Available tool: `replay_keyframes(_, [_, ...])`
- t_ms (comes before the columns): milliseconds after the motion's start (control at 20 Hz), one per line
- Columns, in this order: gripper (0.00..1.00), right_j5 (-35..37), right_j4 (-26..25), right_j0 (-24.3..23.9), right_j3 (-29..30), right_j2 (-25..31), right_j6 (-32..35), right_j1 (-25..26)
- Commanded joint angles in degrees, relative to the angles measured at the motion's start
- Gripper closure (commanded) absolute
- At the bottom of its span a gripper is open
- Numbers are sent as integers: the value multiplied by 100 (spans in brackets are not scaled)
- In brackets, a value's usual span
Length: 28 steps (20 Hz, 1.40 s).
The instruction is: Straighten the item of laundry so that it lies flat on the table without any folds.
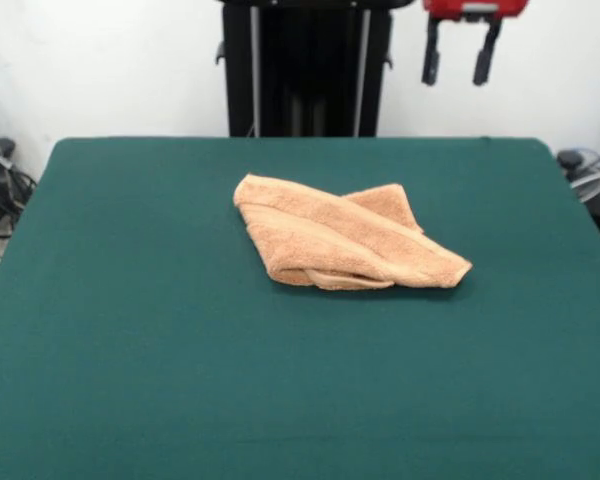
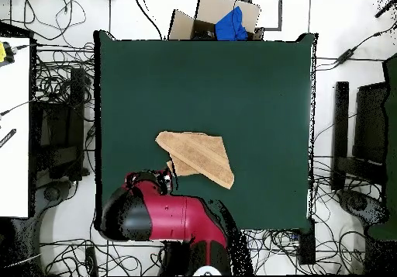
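Observation:
The peach-orange towel lies crumpled near the middle of the dark green table, folded over itself in several layers, with one corner pointing right. It also shows in the overhead view as a rough triangle on the table. No white tag shows. My gripper hangs open and empty high above the table's far right edge, well clear of the towel. In the overhead view the red arm sits over the table's bottom-left part, just beside the towel.
The black pedestal stands behind the table's far edge. In the overhead view a cardboard box holding something blue sits beyond the top edge. Cables and black equipment lie around the table's sides.

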Motion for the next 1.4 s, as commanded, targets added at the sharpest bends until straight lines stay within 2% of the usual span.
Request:
replay_keyframes(50, [0,-486,-60,-157,-15,8,1093,662])
replay_keyframes(600, [0,-805,-92,-358,-147,101,948,931])
replay_keyframes(1400, [0,-1223,-85,-335,-344,25,975,1437])
